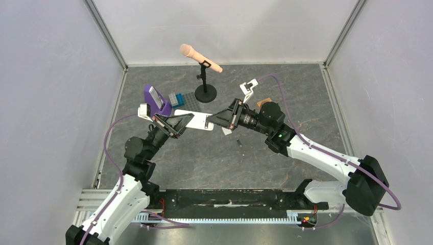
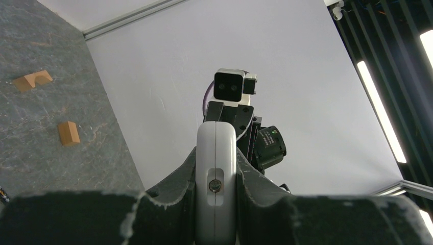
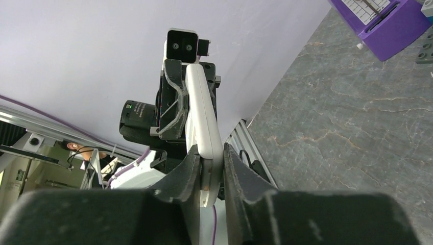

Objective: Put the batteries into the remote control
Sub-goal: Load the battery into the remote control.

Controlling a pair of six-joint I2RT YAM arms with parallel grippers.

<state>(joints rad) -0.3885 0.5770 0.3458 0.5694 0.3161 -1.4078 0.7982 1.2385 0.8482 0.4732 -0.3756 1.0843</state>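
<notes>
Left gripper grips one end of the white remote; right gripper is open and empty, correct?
No: the right gripper is shut on the remote too, at its other end; the right wrist view shows it. The left gripper grips as stated.

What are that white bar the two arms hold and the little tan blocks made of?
The remote control looks like smooth, slightly glossy white plastic: a moulded seam runs down its rounded edge. The tan blocks are probably unfinished wood: matte, with sharp cut edges.
</notes>
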